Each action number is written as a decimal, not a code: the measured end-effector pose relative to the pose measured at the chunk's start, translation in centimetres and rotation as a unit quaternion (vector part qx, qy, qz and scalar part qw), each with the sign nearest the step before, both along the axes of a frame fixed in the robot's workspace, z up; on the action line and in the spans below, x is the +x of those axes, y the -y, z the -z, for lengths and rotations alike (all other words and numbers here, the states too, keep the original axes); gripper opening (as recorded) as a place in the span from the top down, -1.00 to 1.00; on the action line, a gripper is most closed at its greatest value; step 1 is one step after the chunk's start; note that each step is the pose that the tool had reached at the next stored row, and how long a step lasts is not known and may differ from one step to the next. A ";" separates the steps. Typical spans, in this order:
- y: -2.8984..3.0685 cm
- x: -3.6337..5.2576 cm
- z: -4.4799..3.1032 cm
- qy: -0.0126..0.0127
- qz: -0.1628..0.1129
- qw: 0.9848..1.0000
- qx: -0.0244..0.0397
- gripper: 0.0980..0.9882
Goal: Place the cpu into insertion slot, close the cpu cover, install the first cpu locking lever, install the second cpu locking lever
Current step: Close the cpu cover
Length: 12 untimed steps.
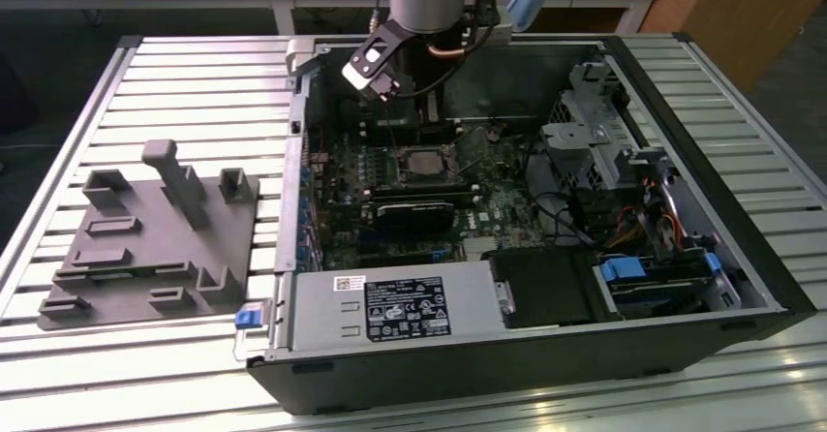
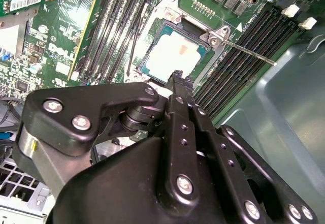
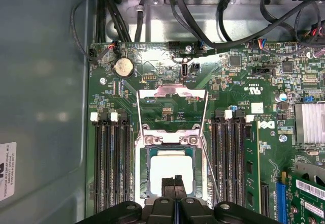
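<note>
The cpu (image 3: pixel 171 169) lies flat in the insertion slot of the green motherboard (image 3: pixel 236 87), its pale metal top facing up; it is also seen in the second wrist view (image 2: pixel 170 56). The cpu cover (image 3: pixel 172 93) is swung open, back from the socket, with the board visible through its window. One thin locking lever (image 2: pixel 250 52) sticks out free beside the socket, as a slanted rod (image 3: pixel 212 176). My gripper (image 3: pixel 174 184) hovers over the near edge of the cpu, fingers shut together with nothing between them. In the exterior view the gripper (image 1: pixel 385 85) hangs above the socket (image 1: pixel 420 162).
Black memory slots (image 3: pixel 111 168) flank the socket on both sides. Cables (image 3: pixel 203 10) run along the case wall past the board. A power supply (image 1: pixel 387 308) and drive cage (image 1: pixel 653 282) stand at the case front. A grey fixture block (image 1: pixel 149 243) lies outside, at the exterior view's left.
</note>
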<state>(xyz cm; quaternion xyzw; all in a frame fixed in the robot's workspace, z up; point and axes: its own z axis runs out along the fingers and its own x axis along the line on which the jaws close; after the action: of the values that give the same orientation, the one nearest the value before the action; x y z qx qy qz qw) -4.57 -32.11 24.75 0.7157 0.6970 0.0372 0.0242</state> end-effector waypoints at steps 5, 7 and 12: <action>0.00 0.00 -0.17 0.000 0.000 1.000 0.000 0.98; 0.00 0.00 -0.38 0.000 0.000 1.000 0.000 0.98; 0.00 0.00 -1.08 0.000 0.000 1.000 0.000 0.98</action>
<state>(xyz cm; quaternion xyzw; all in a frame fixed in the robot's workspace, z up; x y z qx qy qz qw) -4.57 -32.11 25.83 0.7157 0.6970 0.0372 0.0242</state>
